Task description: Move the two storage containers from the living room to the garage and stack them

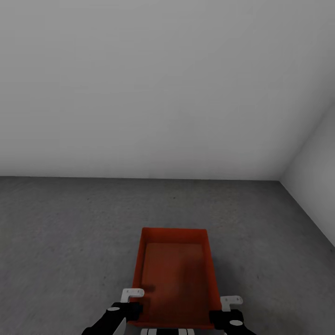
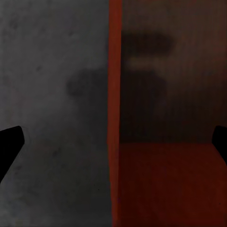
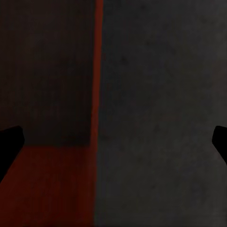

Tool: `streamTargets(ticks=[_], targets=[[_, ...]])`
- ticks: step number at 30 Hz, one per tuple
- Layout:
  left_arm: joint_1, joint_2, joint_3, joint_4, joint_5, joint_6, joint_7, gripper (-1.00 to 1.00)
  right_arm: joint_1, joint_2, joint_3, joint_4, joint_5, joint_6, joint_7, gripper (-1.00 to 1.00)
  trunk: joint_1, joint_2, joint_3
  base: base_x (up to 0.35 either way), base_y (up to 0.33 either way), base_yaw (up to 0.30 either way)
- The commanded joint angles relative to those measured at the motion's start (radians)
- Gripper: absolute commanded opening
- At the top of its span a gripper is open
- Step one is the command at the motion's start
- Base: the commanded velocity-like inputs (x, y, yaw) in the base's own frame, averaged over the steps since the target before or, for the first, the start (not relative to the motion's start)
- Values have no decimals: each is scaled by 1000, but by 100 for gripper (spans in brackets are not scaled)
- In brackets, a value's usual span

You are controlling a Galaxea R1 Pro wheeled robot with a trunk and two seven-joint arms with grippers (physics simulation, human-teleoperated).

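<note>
**One container on the garage concrete, both claws wide at its near corners**

An orange-red storage container sat on the dark grey concrete floor of the garage, close in front of the robot, its long side running away from the head camera. Plain white-grey walls stood behind it and met in a corner at the far right. The box was lidless and its inside lay in shadow, so the ribbing could hardly be made out. Its near end showed just above the bottom edge of the head view.

The left claw stood at the near left corner of the container and the right claw at the near right corner; both arms were cut off by the frame edge. In the left wrist view, the left claw's fingers showed only as dark tips at the two far sides of the picture, spread wide, with the container's thin wall running between them, touching neither. The right wrist view showed the same: dark tips far apart, the container's wall between them, the floor on one side and the dim red interior on the other. Both claws were open and gripped nothing. Whether the fingers reached below the rim could not be told.
</note>
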Motion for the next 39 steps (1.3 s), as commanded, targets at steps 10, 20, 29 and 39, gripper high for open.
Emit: streamTargets(ticks=[10,20,29,39], targets=[[0,0,-1,-2,-1,6,3,100,-1,0,8,0,-10,-3,-4,100,0,0,-1,0,0,0],[0,0,1,-2,-1,6,3,100,-1,0,8,0,-10,-3,-4,100,-4,7,2,0,0,0],[0,0,1,-2,0,8,3,100,-1,0,8,0,-10,-3,-4,100,-39,70,31,0,0,0],[0,0,1,-2,2,8,3,100,-1,0,8,0,-10,-3,-3,100,-77,140,62,0,0,0]])
